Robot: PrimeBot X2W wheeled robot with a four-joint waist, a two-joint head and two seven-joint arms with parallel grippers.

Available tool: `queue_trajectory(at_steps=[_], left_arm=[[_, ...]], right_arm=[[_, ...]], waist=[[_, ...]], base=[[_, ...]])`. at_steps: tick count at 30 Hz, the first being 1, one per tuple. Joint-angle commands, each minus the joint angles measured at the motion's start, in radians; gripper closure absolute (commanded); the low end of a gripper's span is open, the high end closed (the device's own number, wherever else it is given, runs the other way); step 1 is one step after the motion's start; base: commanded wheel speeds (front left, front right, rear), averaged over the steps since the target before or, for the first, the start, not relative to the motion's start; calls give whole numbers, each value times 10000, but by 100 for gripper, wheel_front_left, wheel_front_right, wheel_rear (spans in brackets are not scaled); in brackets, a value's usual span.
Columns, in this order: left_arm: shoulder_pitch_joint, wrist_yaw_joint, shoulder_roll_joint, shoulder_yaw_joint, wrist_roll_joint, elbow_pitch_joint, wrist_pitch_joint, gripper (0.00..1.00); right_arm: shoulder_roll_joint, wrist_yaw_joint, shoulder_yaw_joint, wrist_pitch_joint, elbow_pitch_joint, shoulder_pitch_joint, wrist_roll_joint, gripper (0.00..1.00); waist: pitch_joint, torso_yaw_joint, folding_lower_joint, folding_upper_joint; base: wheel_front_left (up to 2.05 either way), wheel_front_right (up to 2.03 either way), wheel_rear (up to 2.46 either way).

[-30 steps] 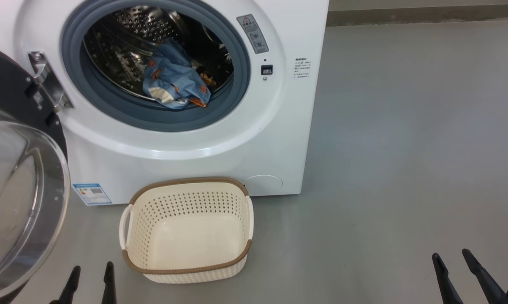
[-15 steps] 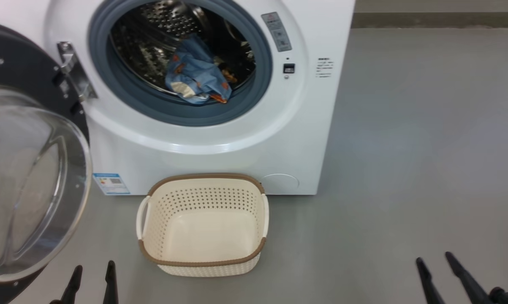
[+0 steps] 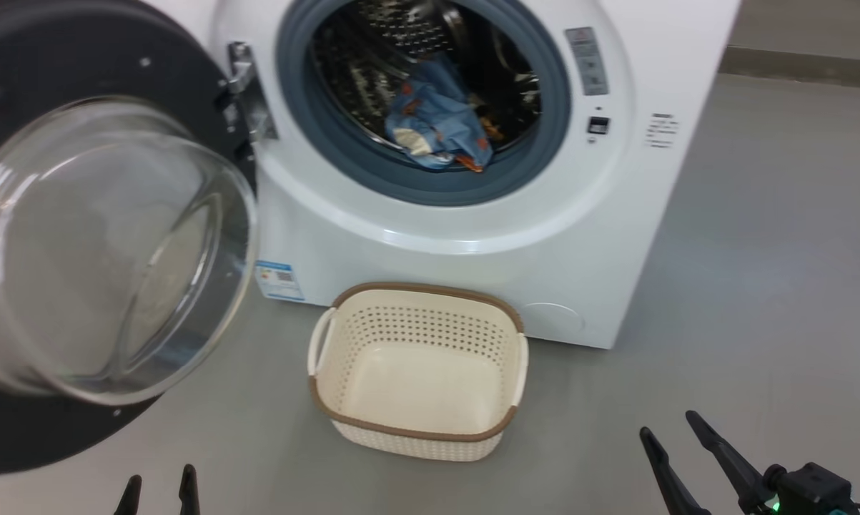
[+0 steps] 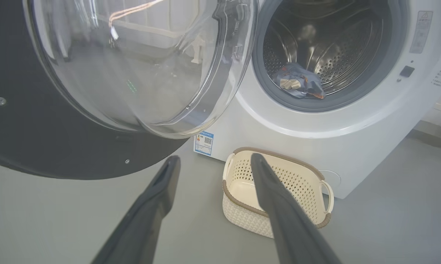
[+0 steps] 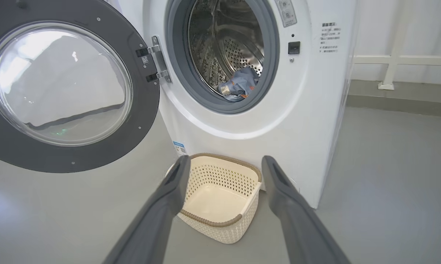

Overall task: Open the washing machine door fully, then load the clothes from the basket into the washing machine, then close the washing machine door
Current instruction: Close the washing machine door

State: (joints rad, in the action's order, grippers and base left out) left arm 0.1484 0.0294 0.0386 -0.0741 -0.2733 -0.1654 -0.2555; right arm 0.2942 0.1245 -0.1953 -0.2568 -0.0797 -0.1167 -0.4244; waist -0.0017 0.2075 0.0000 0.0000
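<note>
The white washing machine (image 3: 465, 236) stands with its black washing machine door (image 3: 101, 243) swung wide open to the left, its glass bowl bulging toward me. Light blue printed clothes (image 3: 437, 125) lie at the front of the steel drum, also seen as clothes (image 5: 240, 84) and clothes (image 4: 297, 80) in the wrist views. The cream basket (image 3: 419, 372) sits on the floor before the machine, with nothing in it. My left gripper (image 3: 158, 486) is open at the lower left, below the door. My right gripper (image 3: 669, 429) is open at the lower right, right of the basket. Both hold nothing.
Grey floor (image 3: 758, 286) stretches to the right of the machine. A blue label sticker (image 3: 278, 280) marks the machine's lower front. In the right wrist view a white wall and a white rail (image 5: 400, 58) stand behind the machine.
The whole head view has shifted, so machine, door and basket now sit further right in it: the camera turned left. Both grippers stay open and empty.
</note>
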Motion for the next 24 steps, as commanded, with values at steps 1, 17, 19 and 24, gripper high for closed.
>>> queue_trajectory(at_steps=[1, 17, 19, 24], left_arm=[[-95, -127, 116, -285, -121, 205, -63, 0], [-77, -497, 116, -283, -486, 375, -63, 0], [-98, -563, 116, -276, -515, 444, -63, 0], [-134, -703, 116, -345, -680, 626, -63, 0]], right_arm=[[287, 62, -356, -49, 161, 460, -94, 0], [545, 62, -1198, -49, -67, 1359, -171, 0], [586, 62, -1271, -49, -90, 1491, -173, 0], [731, 62, -1523, -49, -99, 1764, -204, 0]], waist=[[-74, 844, 0, 0], [110, 2512, 0, 0], [177, 2769, 0, 0], [388, 2979, 0, 0]], base=[[0, 0, 0], [0, 0, 0], [0, 0, 0], [0, 0, 0]])
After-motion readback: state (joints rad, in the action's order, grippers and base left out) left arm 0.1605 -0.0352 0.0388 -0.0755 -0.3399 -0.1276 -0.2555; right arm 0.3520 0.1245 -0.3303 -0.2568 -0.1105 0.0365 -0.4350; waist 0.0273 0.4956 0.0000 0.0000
